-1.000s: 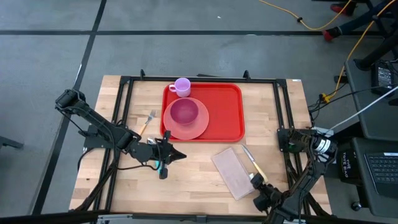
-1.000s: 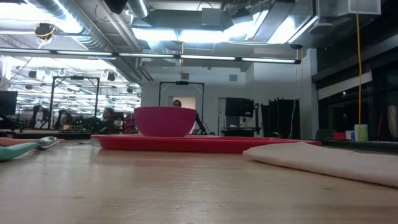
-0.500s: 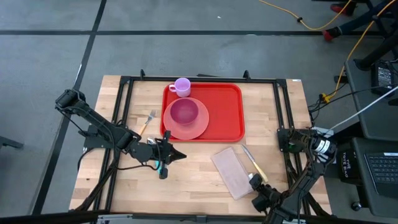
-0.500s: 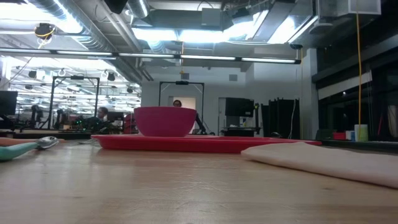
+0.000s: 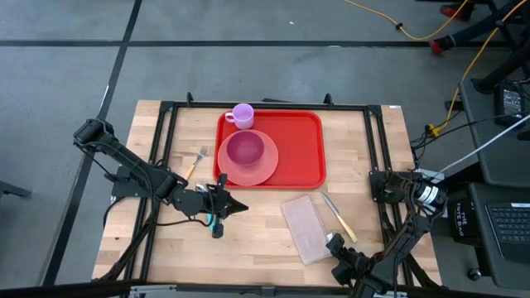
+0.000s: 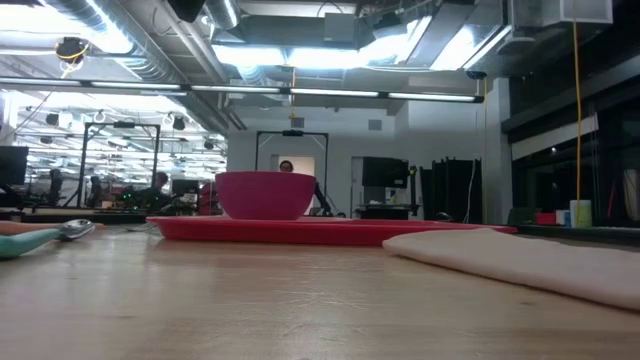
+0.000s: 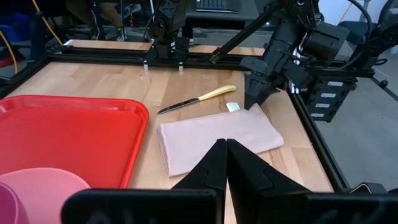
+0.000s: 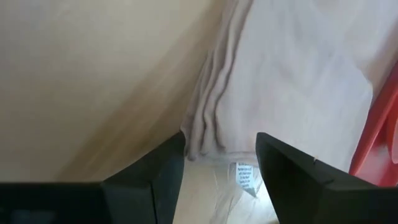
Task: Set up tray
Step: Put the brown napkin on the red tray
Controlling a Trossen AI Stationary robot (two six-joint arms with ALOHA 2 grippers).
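The tray point(image 5: 298, 153) is seen lying flat at the far middle of the table point(image 5: 248, 236), its long axis running across from left to right, with a pink plate point(image 5: 267, 170) and bowl point(image 5: 245, 149) on its left half and a cup point(image 5: 243, 115) at its far left corner. A folded cloth point(image 5: 305, 228) lies on the bare wood just in front of the tray's near right corner, its long axis slanting away from the tray, and a knife point(image 5: 338, 217) is laid beside it. The right gripper point(image 5: 334, 244) is placed at the cloth's near corner, its jaws spread wide around the bunched edge point(image 8: 208, 118) and nothing yet held. The left gripper point(image 5: 234, 206) is kept shut and empty near the tray's near left corner. The right arm is judged the nearer to the cloth, and the tray lies beyond the cloth from it.
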